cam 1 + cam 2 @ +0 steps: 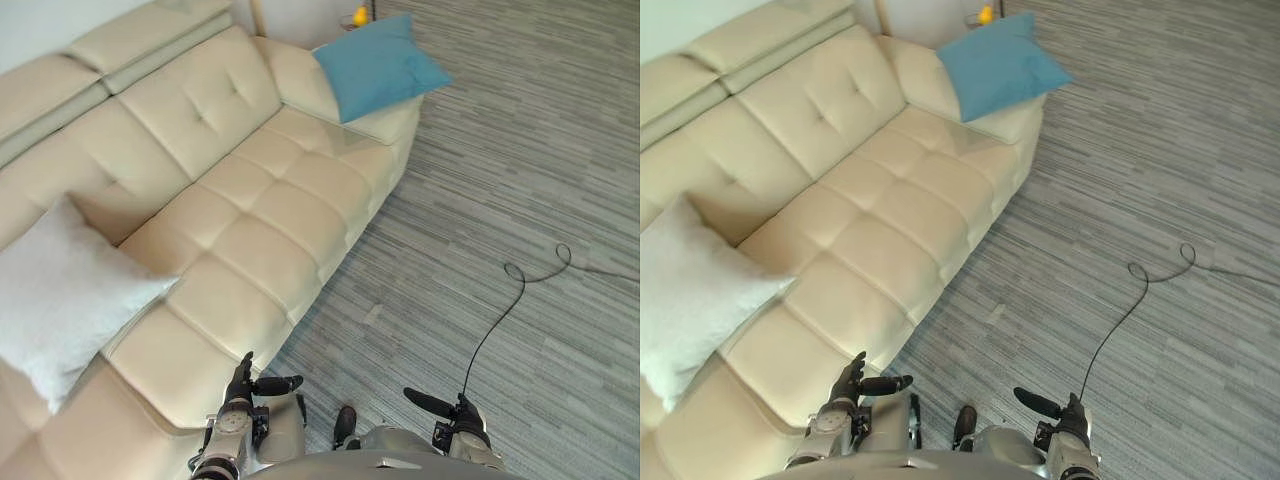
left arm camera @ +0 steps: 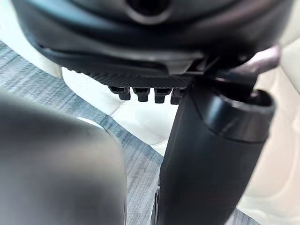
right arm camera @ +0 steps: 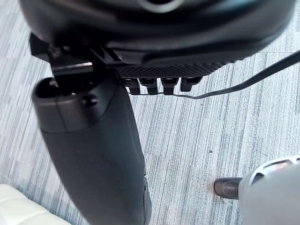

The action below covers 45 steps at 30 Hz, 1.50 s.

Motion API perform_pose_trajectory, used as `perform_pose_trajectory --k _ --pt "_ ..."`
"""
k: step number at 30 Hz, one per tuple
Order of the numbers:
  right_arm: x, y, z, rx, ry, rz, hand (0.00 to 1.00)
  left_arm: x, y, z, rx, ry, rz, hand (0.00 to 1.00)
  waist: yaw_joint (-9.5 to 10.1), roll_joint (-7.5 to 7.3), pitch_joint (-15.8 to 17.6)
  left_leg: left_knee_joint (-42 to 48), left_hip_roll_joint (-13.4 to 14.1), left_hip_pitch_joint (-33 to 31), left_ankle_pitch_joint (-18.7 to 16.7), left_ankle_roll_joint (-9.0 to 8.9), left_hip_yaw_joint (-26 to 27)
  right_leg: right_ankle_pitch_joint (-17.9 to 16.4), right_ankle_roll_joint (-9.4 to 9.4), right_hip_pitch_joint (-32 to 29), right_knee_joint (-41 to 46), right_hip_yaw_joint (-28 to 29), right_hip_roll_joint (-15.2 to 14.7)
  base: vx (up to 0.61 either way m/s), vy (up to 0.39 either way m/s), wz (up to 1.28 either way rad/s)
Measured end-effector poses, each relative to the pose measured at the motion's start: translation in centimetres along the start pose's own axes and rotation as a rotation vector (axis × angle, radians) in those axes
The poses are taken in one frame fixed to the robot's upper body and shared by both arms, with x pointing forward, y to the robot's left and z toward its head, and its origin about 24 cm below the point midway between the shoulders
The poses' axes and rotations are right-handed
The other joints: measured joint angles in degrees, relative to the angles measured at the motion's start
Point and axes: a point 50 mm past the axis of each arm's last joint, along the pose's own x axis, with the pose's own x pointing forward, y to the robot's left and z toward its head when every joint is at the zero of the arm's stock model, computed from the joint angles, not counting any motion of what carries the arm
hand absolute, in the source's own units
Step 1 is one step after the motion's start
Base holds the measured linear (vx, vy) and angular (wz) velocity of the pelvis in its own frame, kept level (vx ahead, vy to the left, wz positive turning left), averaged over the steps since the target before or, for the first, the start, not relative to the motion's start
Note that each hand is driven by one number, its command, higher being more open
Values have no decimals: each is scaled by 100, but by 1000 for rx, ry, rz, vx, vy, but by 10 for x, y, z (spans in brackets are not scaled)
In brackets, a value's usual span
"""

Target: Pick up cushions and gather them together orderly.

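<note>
Overhead, the blue cushion (image 1: 380, 65) is lying on the sofa's (image 1: 260, 200) far armrest and the white cushion (image 1: 60, 295) is leaning at its other end, both well apart from the left hand (image 1: 240, 387) and right hand (image 1: 448, 409). In the left wrist view, the fingers (image 2: 145, 93) are hanging straight and empty by the sofa. In the right wrist view, the fingers (image 3: 159, 84) are stretching straight over the carpet (image 3: 225, 131).

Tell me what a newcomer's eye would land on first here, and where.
A long cream sofa runs along the left, beside grey striped carpet. A bright blue cushion rests on its far armrest, and a white cushion lies at the near left end, far apart from it. The left hand and right hand hang open and hold nothing at the bottom edge.
</note>
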Motion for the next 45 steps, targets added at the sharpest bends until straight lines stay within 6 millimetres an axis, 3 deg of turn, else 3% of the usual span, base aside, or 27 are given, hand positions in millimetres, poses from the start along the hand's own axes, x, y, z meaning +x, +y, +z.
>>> perform_pose_trajectory --k 2,3,5,6,8,9,10,11,12,13,14,15,17,19,22,23,24,26,28,30,33,37,39,40,41,43,45 --pt "0 2 4 3 -16 -1 100 0 -6 5 -17 -18 -12 100 121 16 16 -1538 -521 -218 147 -58 -265 -8 -1 214 -224 468 43 268 21 -81" --pt "0 2 5 3 -16 -1 100 0 -7 6 -18 -20 -12 100 148 17 17 -1699 -566 -233 202 -71 -315 -9 1 234 -245 518 44 298 37 -104" --pt "0 4 6 -5 -21 2 100 -1 -10 9 -29 -38 -20 100 345 43 15 -3330 -796 -266 1217 -52 -647 -144 55 565 -471 1124 144 295 37 -121" --pt "-1 6 5 -3 -19 6 100 -1 -10 8 -28 -36 -19 100 369 37 3 -3324 -808 -239 1435 -18 -702 -222 78 634 -452 1253 143 535 42 -106" --pt "-2 12 5 -14 -26 20 100 -1 -6 5 -39 -28 -6 100 386 -9 -96 -3182 -859 -195 1949 272 -719 -478 108 672 -214 1549 81 584 35 -84" --pt "-5 18 4 -21 -35 43 100 0 -2 8 -54 -31 11 100 396 -215 -116 -2811 -853 -164 1664 334 -476 -742 330 560 248 1750 -89 528 42 -78" --pt "-6 20 5 -19 -41 51 100 0 -1 7 -51 -30 13 100 397 -247 -136 -2674 -839 -159 1560 364 -442 -758 361 514 435 1819 -119 608 55 -86" --pt "-7 23 7 -15 -51 59 100 1 0 8 -51 -29 12 100 424 -273 -126 -2223 -799 -183 1397 568 -310 -728 423 498 781 1863 -150 561 92 -79" --pt "-9 25 3 -16 -47 65 100 1 2 8 -53 -27 16 100 553 -327 -167 -1714 -883 -213 984 553 -57 -704 524 444 1513 1734 -197 423 91 -67" --pt "-9 24 -1 -20 -39 62 100 1 1 7 -50 -27 14 100 546 -336 -191 -1775 -871 -152 1009 570 -65 -741 590 397 1681 1663 -211 355 138 -75" --pt "-10 19 -6 -37 -39 59 100 -1 -1 2 -38 -14 7 100 554 -186 -323 -2127 -775 206 867 706 5 -684 925 -34 3025 1166 -220 379 87 -37" --pt "-12 24 -7 -54 -43 84 100 -1 -2 1 -5 -2 -4 100 468 -329 -344 -2365 -911 634 502 544 -72 -716 1044 -808 4810 697 -710 482 46 -30" --pt "-10 24 0 -55 -63 87 100 0 -5 -1 11 17 -18 100 363 -311 -301 -2409 -896 957 303 560 -132 -994 669 -1363 5473 224 -1166 393 -43 2" --pt "-10 23 11 -51 -111 86 100 -1 -9 -2 5 28 -20 100 289 -187 -177 -2589 -648 1478 164 480 -244 -1199 629 -1677 5224 -26 -1324 423 -84 15" --pt "-10 24 16 -48 -132 89 100 -2 -6 -9 9 47 -9 100 230 -127 -120 -3017 -280 2136 138 430 -373 -1189 834 -1912 3907 24 -1412 555 -212 33" --pt "-9 25 13 -62 -116 91 100 -4 3 -15 25 62 9 100 215 -281 -192 -3113 -218 2314 -19 85 -446 -433 1079 -1986 2454 197 -1485 611 -332 34" --pt "-8 25 12 -71 -110 91 100 -4 4 -16 29 65 11 100 215 -320 -201 -3114 -173 2349 -61 20 -508 -239 805 -1954 2456 124 -1476 597 -342 24" --pt "-4 20 16 -97 -103 78 100 -3 -4 -17 20 83 -9 100 262 -107 -221 -3006 102 2350 32 -29 -756 -504 601 -1882 2474 108 -1153 392 -289 -16" --pt "-3 15 15 -101 -99 63 100 -4 -8 -19 -2 90 -14 100 236 20 -199 -2235 198 2094 152 -198 -925 -704 502 -1685 2427 53 -1025 319 -250 -6" --pt "-2 5 12 -113 -90 40 100 -3 -10 -12 -43 70 -9 100 227 131 -62 220 299 1117 304 -247 -1182 -824 403 -905 2000 -180 -821 351 -233 37" --pt "-4 6 5 -116 -74 37 100 -2 -6 -2 -53 21 3 100 272 5 -28 967 211 399 206 -226 -831 -840 380 -192 1451 -402 -798 284 -168 43" --pt "-4 8 7 -108 -80 37 100 0 -8 7 -52 -17 -4 100 283 -52 0 -1614 -115 -189 279 -54 -168 -795 544 541 571 -724 -779 299 -33 44" --pt "-3 8 7 -100 -78 32 100 0 -8 8 -52 -18 -5 100 318 -63 11 -2699 -248 -167 749 23 -17 -808 660 726 337 -787 -782 320 71 19" --pt "-4 9 5 -96 -66 33 100 0 -7 7 -49 -14 -4 100 371 -117 -22 -2996 -342 -36 1464 116 18 -848 789 878 190 -745 -812 432 106 0" --pt "-5 14 2 -90 -53 44 100 1 -4 7 -41 -16 0 100 378 -230 -61 -3047 -474 22 1666 191 50 -887 904 955 147 -726 -950 609 144 -3" --pt "-7 20 0 -84 -50 62 100 2 1 7 -32 -15 10 100 381 -398 -93 -2995 -607 87 1507 281 131 -874 1011 885 375 -646 -1144 392 105 3" --pt "-8 19 -6 -83 -31 61 100 2 3 4 -18 -2 10 100 361 -419 -83 -2910 -698 395 1211 385 115 -898 1125 449 2040 -567 -1474 420 143 21"
